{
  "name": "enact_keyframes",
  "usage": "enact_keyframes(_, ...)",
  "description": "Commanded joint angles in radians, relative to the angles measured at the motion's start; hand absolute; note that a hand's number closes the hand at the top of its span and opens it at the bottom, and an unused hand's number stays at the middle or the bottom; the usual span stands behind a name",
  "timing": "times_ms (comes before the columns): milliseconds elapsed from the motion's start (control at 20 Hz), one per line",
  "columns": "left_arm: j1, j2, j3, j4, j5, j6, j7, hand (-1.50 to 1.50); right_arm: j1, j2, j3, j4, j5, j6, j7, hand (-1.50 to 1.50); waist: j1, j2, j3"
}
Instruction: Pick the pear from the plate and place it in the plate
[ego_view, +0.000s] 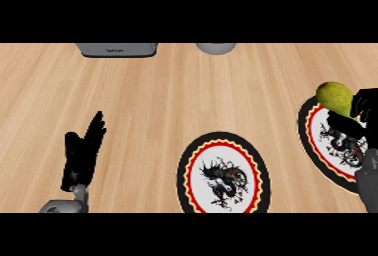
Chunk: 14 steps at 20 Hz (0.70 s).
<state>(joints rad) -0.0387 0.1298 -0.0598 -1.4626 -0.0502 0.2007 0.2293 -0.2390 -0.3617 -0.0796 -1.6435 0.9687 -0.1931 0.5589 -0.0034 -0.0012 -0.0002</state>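
A yellow-green pear (334, 96) is held at the right edge of the head view, over the far rim of a dragon-patterned plate (319, 145) that is cut off by the frame. My right hand (359, 116) curls round the pear, thumb under it and fingers at its right side. A second plate (223, 173) with the same black rim and red and yellow ring lies at the lower middle, with nothing on it. My left hand (83, 150) rests open at the lower left, fingers pointing up, well away from both plates.
A grey appliance (118, 49) stands at the counter's far edge, upper left. A grey round vessel (215, 47) shows beside it at the top middle. Bare wooden counter (184, 95) stretches between the hands.
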Motion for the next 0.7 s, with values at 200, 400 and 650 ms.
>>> enact_keyframes(200,0.082,-0.001,-0.008,-0.060,-0.016,-0.025,-0.026,0.00,-0.020,-0.068,-0.157,0.244,-0.107,-0.025,-0.168,1.50,0.010,0.001,0.001)
enact_keyframes(400,0.063,0.007,0.028,-0.020,0.004,-0.059,-0.057,0.00,-0.051,-0.095,-0.175,0.329,-0.101,-0.001,-0.198,1.50,0.007,0.001,0.000)
enact_keyframes(650,-0.013,0.026,0.058,0.008,0.016,-0.063,-0.001,0.00,-0.091,-0.127,-0.225,0.600,-0.194,0.033,-0.342,1.50,0.010,0.005,0.001)
